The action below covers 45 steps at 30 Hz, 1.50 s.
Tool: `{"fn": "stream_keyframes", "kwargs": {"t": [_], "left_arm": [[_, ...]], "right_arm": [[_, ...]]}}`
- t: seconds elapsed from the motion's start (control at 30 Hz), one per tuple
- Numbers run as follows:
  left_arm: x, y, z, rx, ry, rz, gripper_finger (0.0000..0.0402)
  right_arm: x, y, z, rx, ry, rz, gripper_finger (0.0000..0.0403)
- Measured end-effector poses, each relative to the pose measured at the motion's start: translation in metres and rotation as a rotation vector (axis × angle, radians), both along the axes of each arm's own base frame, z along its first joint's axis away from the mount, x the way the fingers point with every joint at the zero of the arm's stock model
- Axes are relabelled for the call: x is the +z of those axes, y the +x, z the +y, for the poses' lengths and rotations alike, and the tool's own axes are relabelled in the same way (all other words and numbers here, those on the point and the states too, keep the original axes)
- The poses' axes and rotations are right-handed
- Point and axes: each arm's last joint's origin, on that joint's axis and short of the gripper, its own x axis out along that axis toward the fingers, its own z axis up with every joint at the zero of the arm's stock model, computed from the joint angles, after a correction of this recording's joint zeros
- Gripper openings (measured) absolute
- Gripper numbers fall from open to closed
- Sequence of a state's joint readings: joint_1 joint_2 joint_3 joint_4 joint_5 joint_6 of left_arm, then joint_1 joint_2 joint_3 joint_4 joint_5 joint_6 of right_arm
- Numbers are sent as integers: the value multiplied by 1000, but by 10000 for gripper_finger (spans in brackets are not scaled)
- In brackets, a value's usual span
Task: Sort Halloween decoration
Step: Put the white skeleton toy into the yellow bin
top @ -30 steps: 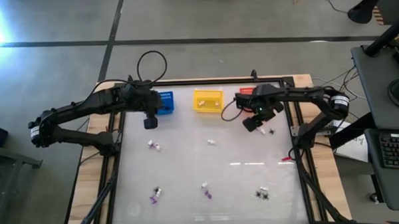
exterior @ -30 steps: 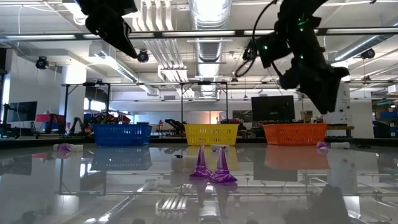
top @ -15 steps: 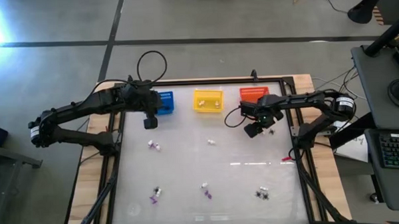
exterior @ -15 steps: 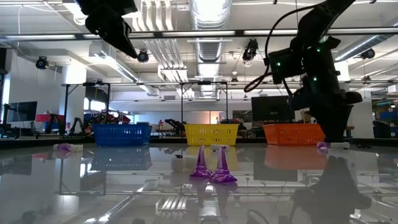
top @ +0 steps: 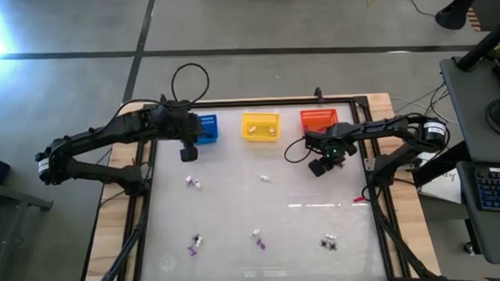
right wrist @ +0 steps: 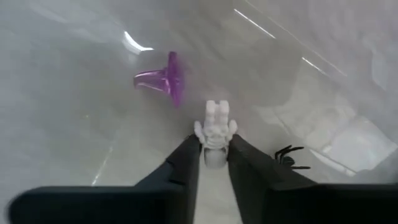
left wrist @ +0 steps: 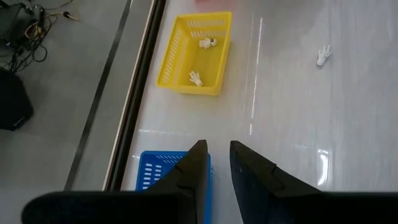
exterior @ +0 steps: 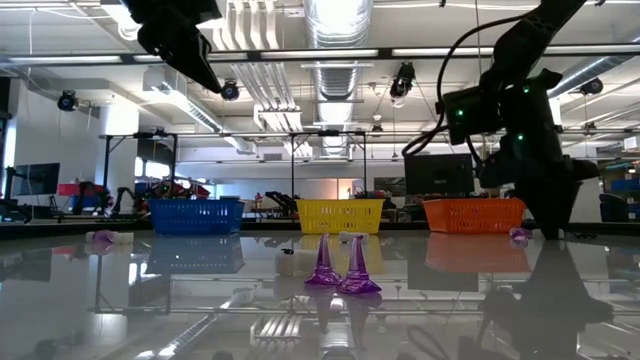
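Right gripper (right wrist: 214,155) clamped on white trinket (right wrist: 215,127) near table's right edge (top: 363,166): light, rigid, slippery; grip mid-body. Left gripper (left wrist: 216,163) nearly closed, empty.

Two dark jointed arms trail looped black cables, each seemingly banded white near its outer end.

Glossy table (top: 303,230): three baskets (top: 260,125) (far edge), scattered trinkets (top: 259,238).

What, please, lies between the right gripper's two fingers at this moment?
In the right wrist view, a small white trinket sits between the fingers of the right gripper, which are closed in on it. A purple trinket and a black spider lie nearby.
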State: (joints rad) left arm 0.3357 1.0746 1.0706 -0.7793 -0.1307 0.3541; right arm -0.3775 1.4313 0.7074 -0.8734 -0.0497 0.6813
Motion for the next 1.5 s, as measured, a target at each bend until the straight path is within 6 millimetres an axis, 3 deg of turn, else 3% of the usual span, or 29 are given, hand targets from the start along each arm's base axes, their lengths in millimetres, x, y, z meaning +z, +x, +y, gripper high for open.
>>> {"fn": "stream_keyframes", "kwargs": {"t": [0.1,0.27,0.37,0.57,0.8,1.17,1.5], "left_arm": [[7,0,0,0,8,-20,52],[24,-1,0,-2,24,-60,52],[31,-5,-1,1,20,-45,52],[33,-9,2,22,13,-24,52],[29,-8,9,54,8,-10,52],[29,-10,11,80,24,4,52],[29,-12,11,92,30,18,52]], "right_arm": [[1,0,0,-14,1,2,22],[8,0,0,-76,8,31,16],[23,1,2,-96,-6,7,15],[67,13,-3,-181,-111,-234,14],[103,58,-25,-148,-291,-617,13],[103,127,-77,19,-378,-622,13],[96,139,-105,118,-331,-471,24]]}}
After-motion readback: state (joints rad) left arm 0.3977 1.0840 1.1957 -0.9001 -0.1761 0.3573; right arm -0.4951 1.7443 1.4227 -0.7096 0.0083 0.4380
